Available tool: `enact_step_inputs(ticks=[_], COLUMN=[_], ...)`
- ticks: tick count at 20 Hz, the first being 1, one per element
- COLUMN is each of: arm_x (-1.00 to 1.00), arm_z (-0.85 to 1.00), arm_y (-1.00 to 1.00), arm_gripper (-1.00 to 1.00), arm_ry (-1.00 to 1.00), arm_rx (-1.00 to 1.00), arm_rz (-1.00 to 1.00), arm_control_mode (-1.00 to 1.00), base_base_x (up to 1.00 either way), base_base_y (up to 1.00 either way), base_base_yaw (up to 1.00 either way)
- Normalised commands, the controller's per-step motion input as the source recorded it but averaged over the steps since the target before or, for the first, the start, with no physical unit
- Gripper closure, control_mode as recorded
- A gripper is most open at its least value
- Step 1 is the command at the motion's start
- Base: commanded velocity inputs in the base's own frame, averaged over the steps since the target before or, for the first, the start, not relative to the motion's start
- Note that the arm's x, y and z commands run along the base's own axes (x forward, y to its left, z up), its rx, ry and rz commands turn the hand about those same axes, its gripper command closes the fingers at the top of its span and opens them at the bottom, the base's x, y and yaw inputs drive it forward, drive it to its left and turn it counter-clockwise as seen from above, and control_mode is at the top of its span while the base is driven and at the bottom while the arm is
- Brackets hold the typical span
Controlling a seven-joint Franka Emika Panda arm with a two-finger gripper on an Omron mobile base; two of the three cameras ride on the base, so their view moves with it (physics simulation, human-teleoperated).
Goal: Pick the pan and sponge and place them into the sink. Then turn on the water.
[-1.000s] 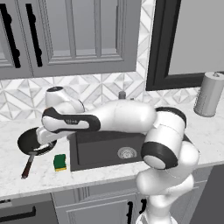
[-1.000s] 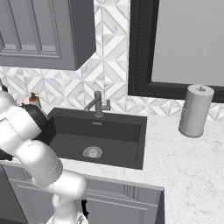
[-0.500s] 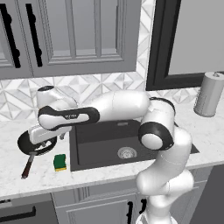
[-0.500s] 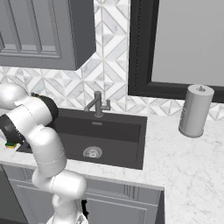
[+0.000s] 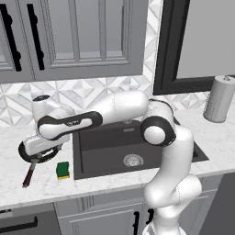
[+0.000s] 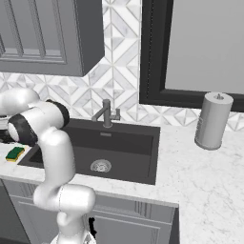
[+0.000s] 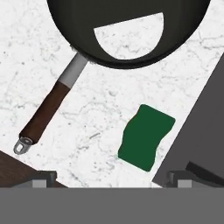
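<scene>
The black pan [image 7: 127, 30] lies on the marble counter left of the sink [image 5: 105, 142], its reddish-brown handle [image 7: 46, 114] pointing toward the counter's front edge. In the left base view the pan [image 5: 28, 152] sits under my hand. The green sponge [image 7: 146, 135] lies between the pan and the sink's edge, also visible as the sponge [image 5: 63, 170] and the sponge [image 6: 15, 153]. My gripper [image 7: 111, 179] hovers open above the counter, just on the near side of pan and sponge, with nothing between its fingers [image 7: 41, 178]. The water is out of view; the grey faucet [image 6: 106, 113] stands dry.
A grey paper-towel roll [image 5: 219, 98] stands on the counter right of the sink. Grey wall cabinets [image 5: 73, 36] hang above the pan's side. A dark-framed window [image 6: 195, 47] is behind the sink. The counter's front edge runs close below the pan handle.
The arm has shifted only slightly, keeping the hand over the pan. The jaws stayed open. Pan and sponge have not moved.
</scene>
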Motion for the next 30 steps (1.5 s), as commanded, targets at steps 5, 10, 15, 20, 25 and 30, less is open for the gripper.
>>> enact_step_inputs(ticks=[5,10,15,20,25,30], arm_x=[0.02,0.00,0.00,0.01,0.07,0.01], arm_z=[-0.16,-0.16,-0.24,-0.23,-0.25,-0.26], arm_y=[0.36,0.32,0.28,0.25,0.19,0.13], arm_gripper=[-1.00,-1.00,-1.00,-1.00,-1.00,-1.00], arm_ry=[0.03,0.10,0.03,0.02,0.03,0.00], arm_rx=[-0.03,-0.08,-0.04,-0.01,-0.01,0.00], arm_rz=[-0.06,-0.04,-0.03,-0.03,-0.03,-0.02], arm_control_mode=[-1.00,-1.00,-1.00,-1.00,-1.00,-1.00], base_base_x=[0.00,0.00,0.00,0.00,0.00,0.00], base_base_y=[0.00,0.00,0.00,0.00,0.00,0.00], base_base_yaw=[0.00,0.00,0.00,0.00,0.00,0.00])
